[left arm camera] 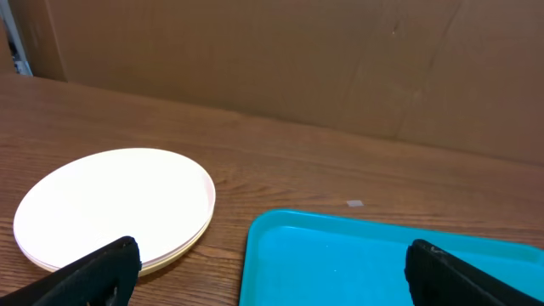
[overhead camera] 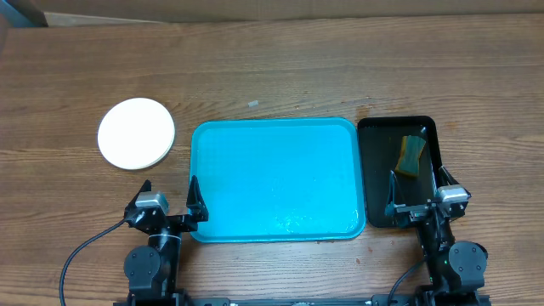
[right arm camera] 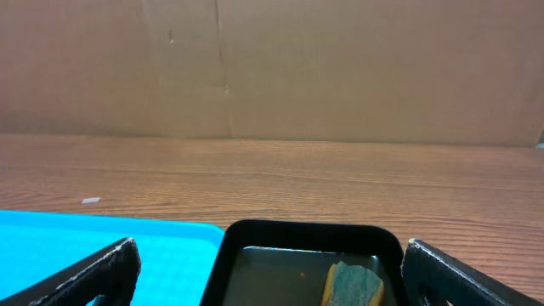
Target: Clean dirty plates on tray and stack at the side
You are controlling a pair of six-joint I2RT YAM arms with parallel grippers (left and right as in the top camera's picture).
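The plates [overhead camera: 136, 133] lie in one neat stack on the table left of the tray, a white one on top; the stack also shows in the left wrist view [left arm camera: 115, 206], with a pale yellowish rim beneath. The turquoise tray [overhead camera: 274, 178] sits mid-table with nothing on it, only wet sheen; it also shows in the left wrist view [left arm camera: 374, 263] and the right wrist view [right arm camera: 102, 238]. My left gripper [overhead camera: 170, 204] is open and holds nothing, at the tray's front left corner. My right gripper [overhead camera: 418, 197] is open and holds nothing, over the black tray's front end.
A narrow black tray [overhead camera: 374, 170] stands right of the turquoise tray, holding water and a yellow-green sponge [overhead camera: 411, 155], which also shows in the right wrist view [right arm camera: 353, 285]. A cardboard wall [right arm camera: 272, 68] stands behind the table. A tiny white scrap [overhead camera: 252, 104] lies behind the tray.
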